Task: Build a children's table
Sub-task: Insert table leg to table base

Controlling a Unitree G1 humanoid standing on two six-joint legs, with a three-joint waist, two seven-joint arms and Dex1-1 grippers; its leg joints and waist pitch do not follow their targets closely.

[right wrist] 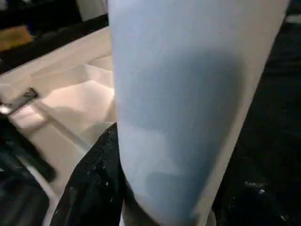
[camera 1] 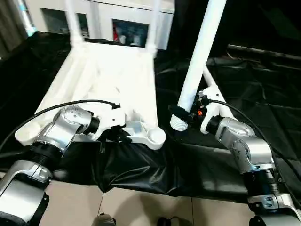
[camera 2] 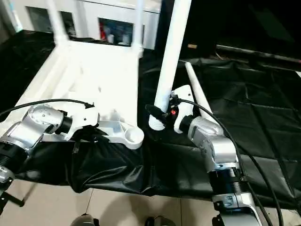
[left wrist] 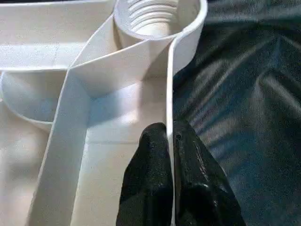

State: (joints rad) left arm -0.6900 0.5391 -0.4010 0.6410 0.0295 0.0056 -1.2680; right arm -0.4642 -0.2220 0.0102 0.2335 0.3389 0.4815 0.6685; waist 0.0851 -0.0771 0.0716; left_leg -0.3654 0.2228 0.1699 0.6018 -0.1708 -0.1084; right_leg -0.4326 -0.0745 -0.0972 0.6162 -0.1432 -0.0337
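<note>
Left gripper [left wrist: 170, 141] pinched shut on rim of upturned tabletop [camera 1: 113, 75] by an empty threaded corner socket [camera 1: 155, 136], right gripper [camera 1: 184, 115] clamps loose leg [camera 1: 200, 52] upright just beside; two far legs look fitted, fourth leg [camera 2: 197, 92] lies on black sheet [camera 1: 254, 89].

I can't make out any readable text, label, brand, number or sign from here. The white tabletop [camera 1: 108, 80] and the white leg [camera 1: 200, 56] are plain, and the items behind the cabinet's glass doors [camera 1: 129, 33], up at about 12 o'clock, are too small and blurred to read.
</note>
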